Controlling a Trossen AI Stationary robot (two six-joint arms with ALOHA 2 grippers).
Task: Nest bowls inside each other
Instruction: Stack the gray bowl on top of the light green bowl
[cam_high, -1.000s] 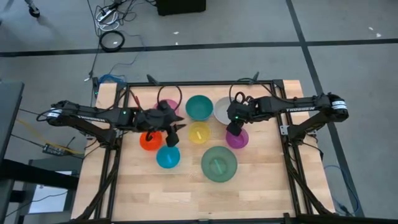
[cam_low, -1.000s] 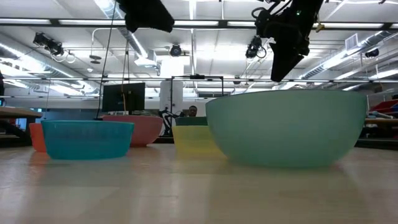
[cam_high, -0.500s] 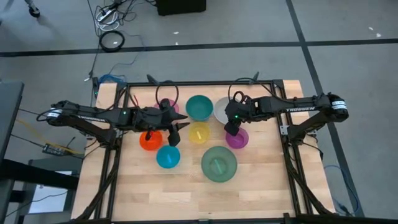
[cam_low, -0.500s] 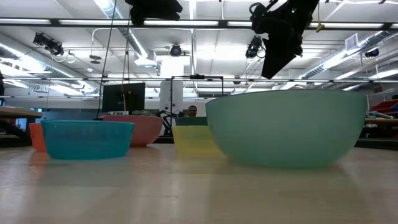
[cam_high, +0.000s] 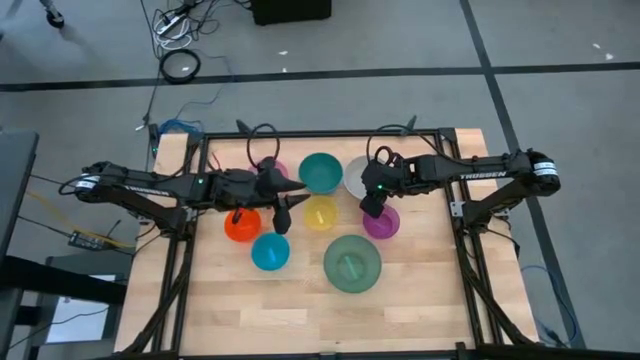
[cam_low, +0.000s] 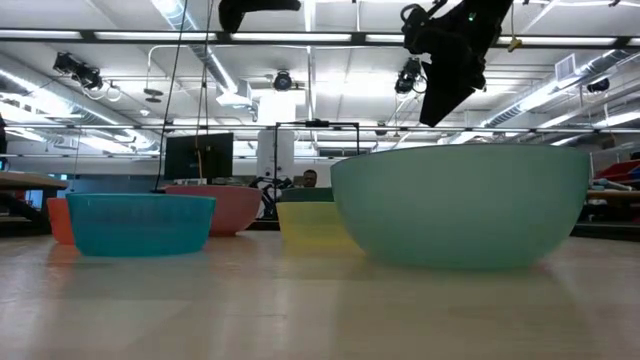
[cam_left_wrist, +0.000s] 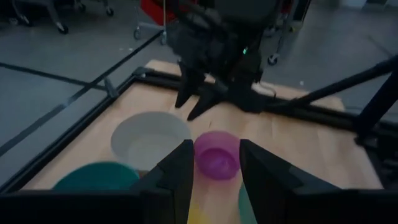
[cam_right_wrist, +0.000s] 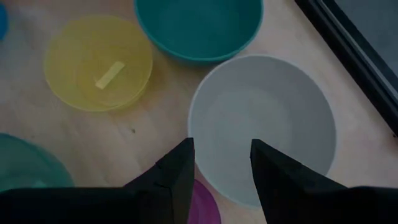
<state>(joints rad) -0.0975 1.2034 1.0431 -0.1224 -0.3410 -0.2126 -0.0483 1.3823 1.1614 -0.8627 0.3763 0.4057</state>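
Eight bowls stand apart on their bases on the wooden table: pink (cam_high: 270, 168), teal (cam_high: 320, 172), white-grey (cam_high: 357, 178), orange (cam_high: 240, 227), yellow (cam_high: 320, 214), purple (cam_high: 383, 223), light blue (cam_high: 270, 253) and the big green (cam_high: 352, 264). My left gripper (cam_high: 288, 204) hangs open and empty between the orange and yellow bowls, high up and pointing nearly level at the purple bowl (cam_left_wrist: 217, 155). My right gripper (cam_high: 371, 205) is open and empty, slanting down above the near rim of the white-grey bowl (cam_right_wrist: 267, 124) and the purple bowl's far edge (cam_right_wrist: 205, 202).
A black metal frame (cam_high: 330, 134) runs round the table's far, left and right sides. Bare wood (cam_high: 300, 310) lies along the near edge. In the low view the green bowl (cam_low: 460, 205) fills the front right, with the light blue (cam_low: 140, 222) at the left.
My left gripper has tipped upward, from slanting down to nearly level, and has risen a little; in the low view it has gone almost out of the top edge. No bowl has moved.
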